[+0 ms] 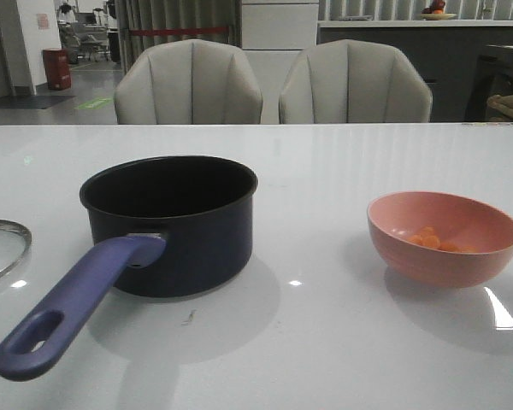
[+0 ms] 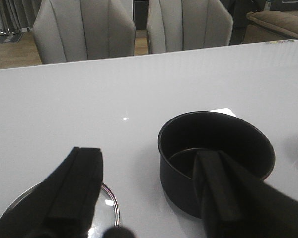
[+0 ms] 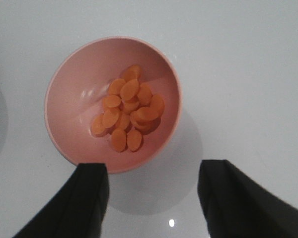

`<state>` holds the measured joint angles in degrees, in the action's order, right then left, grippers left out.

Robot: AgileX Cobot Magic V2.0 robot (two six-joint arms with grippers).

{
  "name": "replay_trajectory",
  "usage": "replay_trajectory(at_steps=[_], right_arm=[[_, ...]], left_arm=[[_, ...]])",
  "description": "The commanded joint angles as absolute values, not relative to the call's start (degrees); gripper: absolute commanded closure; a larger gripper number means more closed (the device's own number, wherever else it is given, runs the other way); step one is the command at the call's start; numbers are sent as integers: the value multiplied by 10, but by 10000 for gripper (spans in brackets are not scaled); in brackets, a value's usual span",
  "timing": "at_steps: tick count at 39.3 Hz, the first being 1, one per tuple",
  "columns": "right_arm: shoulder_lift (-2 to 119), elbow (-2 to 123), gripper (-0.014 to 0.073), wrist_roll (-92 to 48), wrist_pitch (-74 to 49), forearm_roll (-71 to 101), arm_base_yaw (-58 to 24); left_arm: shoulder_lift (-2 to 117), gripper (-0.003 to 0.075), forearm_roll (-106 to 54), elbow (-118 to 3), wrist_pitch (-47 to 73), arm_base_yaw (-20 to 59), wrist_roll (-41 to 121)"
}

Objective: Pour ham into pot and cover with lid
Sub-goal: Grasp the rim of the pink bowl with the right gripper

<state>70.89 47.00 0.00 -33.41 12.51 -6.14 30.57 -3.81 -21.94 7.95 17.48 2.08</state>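
Pink bowl (image 3: 69, 104) of loose ham (image 3: 127, 113) looks light; grip its rim. Both grippers' fingers (image 3: 92, 198) spread wide, empty.

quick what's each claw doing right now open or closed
Left claw: open, empty, above the lid.
Right claw: open, empty, above the bowl.

Lid (image 1: 2, 246) cut off at my front view's left edge, knob unseen, pot (image 2: 216, 158) partly behind my left gripper's finger (image 2: 223, 193), ham (image 1: 433, 240) half hidden by bowl (image 1: 445, 237) rim.
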Motion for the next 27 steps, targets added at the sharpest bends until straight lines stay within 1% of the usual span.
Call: replay_trajectory(at_steps=[1, 6, 11, 27], right_arm=[[770, 549, 92, -7, -362, 129, -61], [861, 621, 92, -20, -407, 122, -61], [923, 669, 92, -20, -431, 70, -60], [1010, 696, 94, -16, -404, 74, -43]], left_arm=[[309, 283, -38, -236, 32, 179, 22], [309, 283, -38, -236, 25, 179, 22], [309, 283, -38, -236, 25, 179, 22], [309, 283, -38, -236, 25, 179, 22]])
